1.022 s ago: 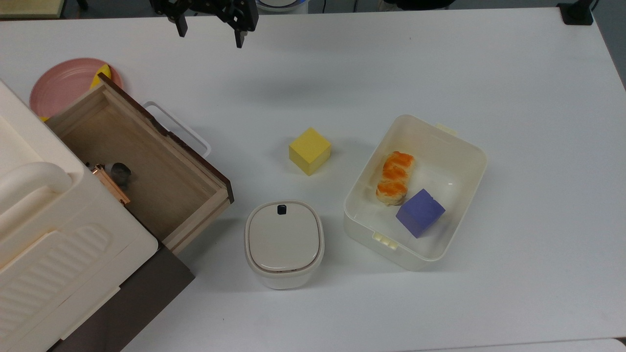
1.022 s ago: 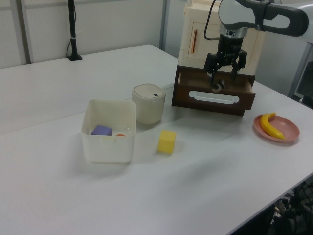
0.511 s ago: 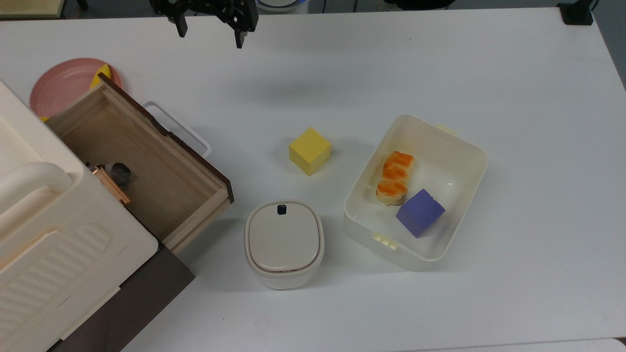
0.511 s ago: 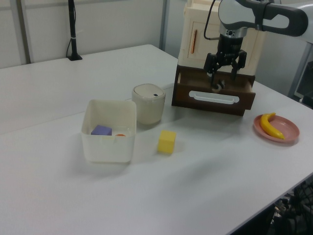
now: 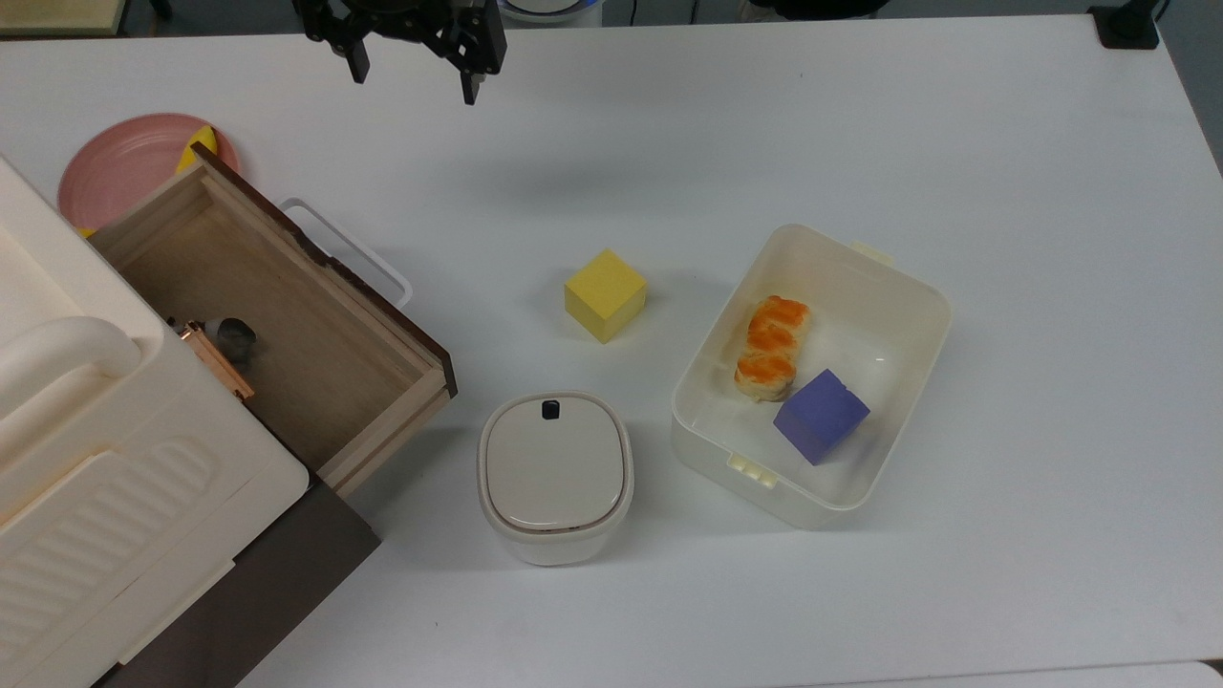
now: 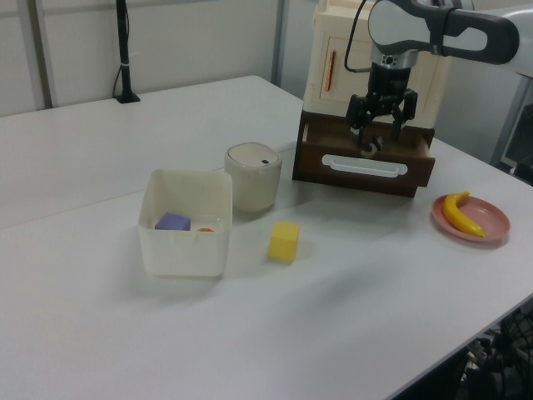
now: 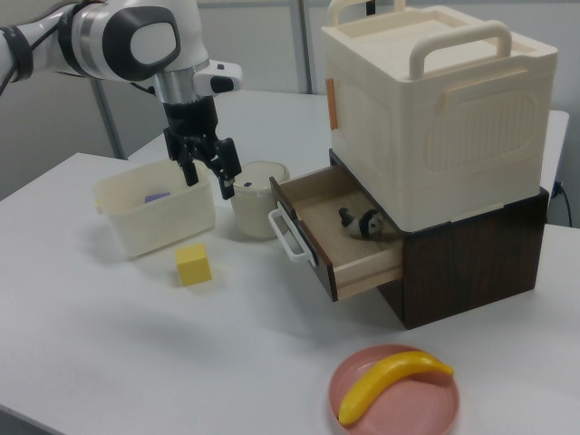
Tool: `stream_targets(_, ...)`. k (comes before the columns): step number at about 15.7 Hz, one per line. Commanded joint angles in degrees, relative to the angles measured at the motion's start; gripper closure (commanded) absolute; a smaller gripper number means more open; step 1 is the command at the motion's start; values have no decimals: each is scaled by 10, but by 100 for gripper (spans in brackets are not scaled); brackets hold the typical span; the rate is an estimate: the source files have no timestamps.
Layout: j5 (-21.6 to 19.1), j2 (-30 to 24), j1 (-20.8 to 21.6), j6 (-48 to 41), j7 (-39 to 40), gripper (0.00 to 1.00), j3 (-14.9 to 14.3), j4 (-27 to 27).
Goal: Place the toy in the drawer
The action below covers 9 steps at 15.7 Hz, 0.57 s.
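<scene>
Here the small dark grey roundish toy (image 5: 235, 337) with whitish bits lay inside the light-brown wooden box drawer (image 5: 315, 315), at its back, close under the cream plastic cabinet (image 7: 439, 109) with a ribbed door and a curved handle on top. In the right view the toy (image 7: 362, 222) looked black and white, a little like a tiny panda figure. The drawer (image 7: 340, 240) was pulled out, with a dark brown front panel and a white loop handle (image 5: 349, 250), and its floor showed plain smooth wood.

The black two-finger gripper (image 5: 413, 76) hung above the white smooth bench (image 5: 764, 124), its fingers spread wide and holding nothing, well apart from the toy.

On the bench stood a matte yellow cube (image 5: 605, 294), a rounded cream container with a flat lid (image 5: 554, 476), and a white plastic tub (image 5: 889, 277) holding a purple cube (image 5: 821, 416) and an orange-topped pastry (image 5: 772, 346). A pink round plate (image 7: 394, 399) carried a yellow banana (image 7: 391, 381).
</scene>
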<state>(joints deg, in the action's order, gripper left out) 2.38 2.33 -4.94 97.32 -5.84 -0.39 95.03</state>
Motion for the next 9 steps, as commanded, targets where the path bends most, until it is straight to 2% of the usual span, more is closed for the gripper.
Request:
stream_targets(1,-12,3,3,-19,0,0,-1,-15)
stream_targets(9,-11,6,-2,-15,0,0,-5,-15)
